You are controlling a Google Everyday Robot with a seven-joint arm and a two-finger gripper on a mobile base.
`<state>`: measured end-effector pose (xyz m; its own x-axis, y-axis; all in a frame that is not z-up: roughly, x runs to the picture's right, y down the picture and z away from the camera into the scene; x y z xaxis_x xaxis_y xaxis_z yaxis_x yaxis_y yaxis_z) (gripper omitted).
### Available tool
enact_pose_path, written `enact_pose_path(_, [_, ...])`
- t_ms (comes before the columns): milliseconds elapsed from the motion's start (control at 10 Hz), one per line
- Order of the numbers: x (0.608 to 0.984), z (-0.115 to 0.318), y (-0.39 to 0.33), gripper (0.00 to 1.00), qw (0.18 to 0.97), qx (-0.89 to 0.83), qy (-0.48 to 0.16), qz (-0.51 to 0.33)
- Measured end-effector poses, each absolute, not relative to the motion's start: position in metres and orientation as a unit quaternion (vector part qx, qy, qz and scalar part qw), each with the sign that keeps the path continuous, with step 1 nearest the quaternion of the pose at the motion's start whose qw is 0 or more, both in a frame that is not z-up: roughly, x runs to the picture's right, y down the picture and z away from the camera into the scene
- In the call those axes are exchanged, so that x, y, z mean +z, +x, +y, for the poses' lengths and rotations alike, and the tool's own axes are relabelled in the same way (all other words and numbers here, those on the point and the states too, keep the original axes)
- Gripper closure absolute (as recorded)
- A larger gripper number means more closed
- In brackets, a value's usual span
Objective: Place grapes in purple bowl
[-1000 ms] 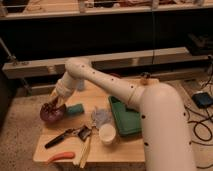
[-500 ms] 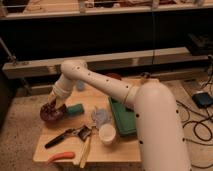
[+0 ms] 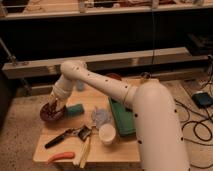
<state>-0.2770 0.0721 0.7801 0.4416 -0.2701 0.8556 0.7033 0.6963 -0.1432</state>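
The white arm [image 3: 107, 87] reaches from the robot's body at the right edge of the surface [image 3: 95, 150] across to its left side, and the hand [image 3: 54, 106] hangs low directly over the purple bowl [image 3: 51, 115], which sits right at the left edge, about midway along it. The hand is partly open. A dark reddish lump shows at the bowl just under the hand, likely the grapes [image 3: 49, 111], though whether they lie in the bowl or hang in the hand cannot be made out. Just beside the bowl toward the middle stands a small teal block [image 3: 76, 109]. A green tray [image 3: 121, 118] lies along the right side, partly under the arm's bulk, with a white cup [image 3: 106, 134] near its near-left corner. Black-handled pliers [image 3: 66, 136], an orange-handled tool [image 3: 61, 156] and a pale stick [image 3: 85, 151] crowd the near-left corner, leaving bare wood mainly behind the bowl toward the far-left corner.
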Motion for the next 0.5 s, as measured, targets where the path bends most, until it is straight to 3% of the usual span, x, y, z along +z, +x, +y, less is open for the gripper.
enact_pose_path(500, [0.7801,0.0723,-0.2774,0.28,0.812,-0.300,-0.249,-0.435])
